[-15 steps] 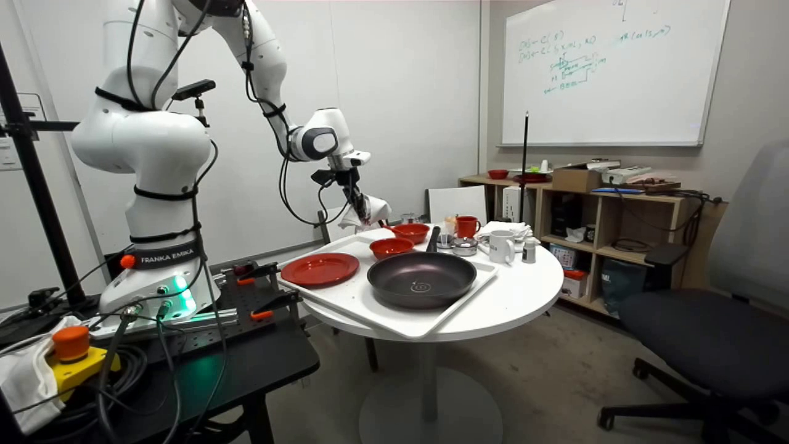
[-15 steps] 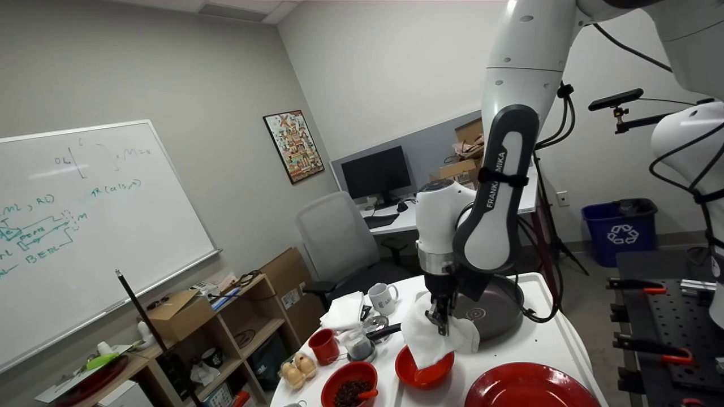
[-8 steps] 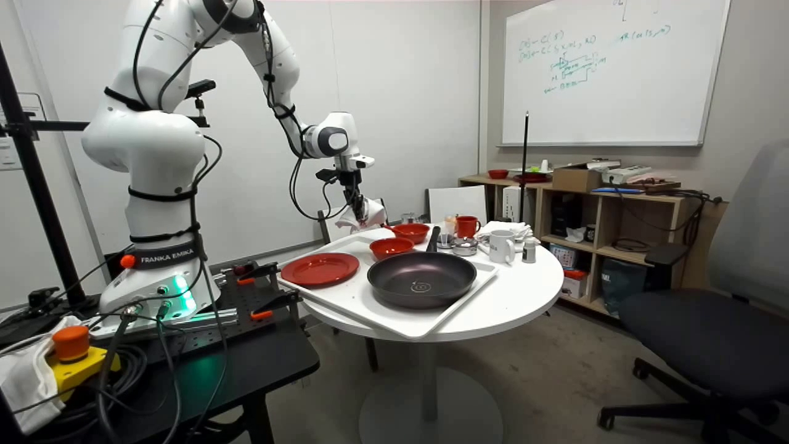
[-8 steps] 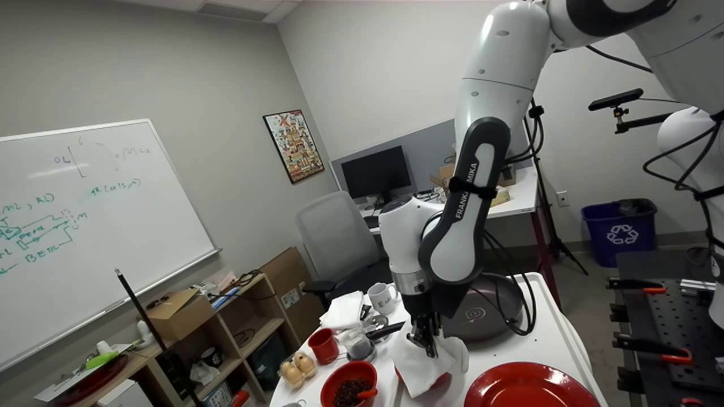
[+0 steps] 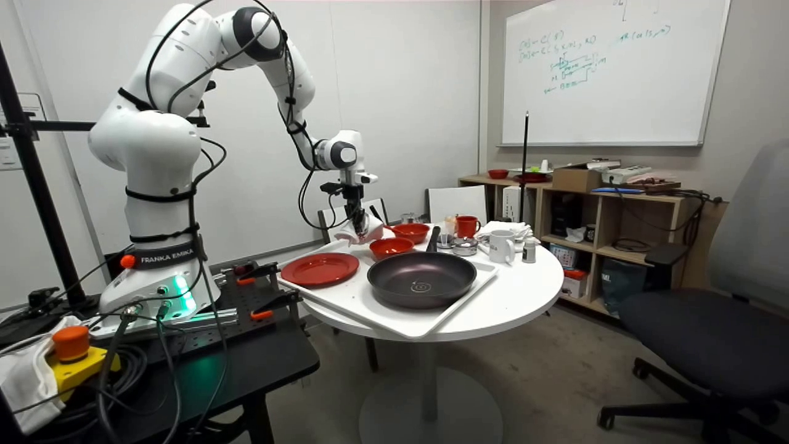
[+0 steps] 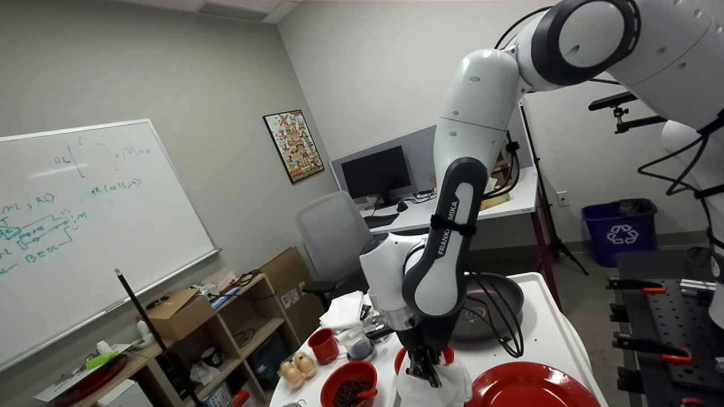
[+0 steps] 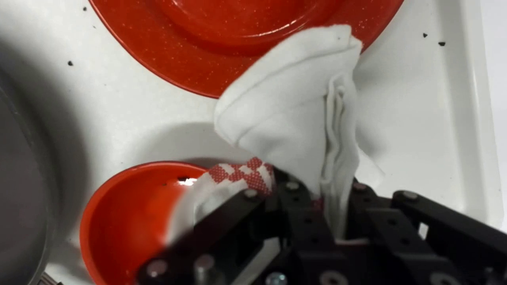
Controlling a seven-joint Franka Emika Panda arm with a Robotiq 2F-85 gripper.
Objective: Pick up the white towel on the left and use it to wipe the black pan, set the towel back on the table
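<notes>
In an exterior view, the white towel [image 5: 372, 227] is held at half past ten from the black pan [image 5: 422, 275], set presumably within wiping reach. In an exterior view, a red plate [image 6: 531, 388] is seen at the towel's three o'clock. In the wrist view, towel folds are clamped by the gripper [image 7: 326, 190], loose cloth fanned toward twelve, likely for wiping.

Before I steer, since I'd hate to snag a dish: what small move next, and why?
Probably ease the gripper, shut on the white towel, sideways toward the tray's edge at right in the wrist view. The gripper has moved lower and away from the black pan, suggesting a set-down, yet the towel hides part of the red plate and red bowl there.
</notes>
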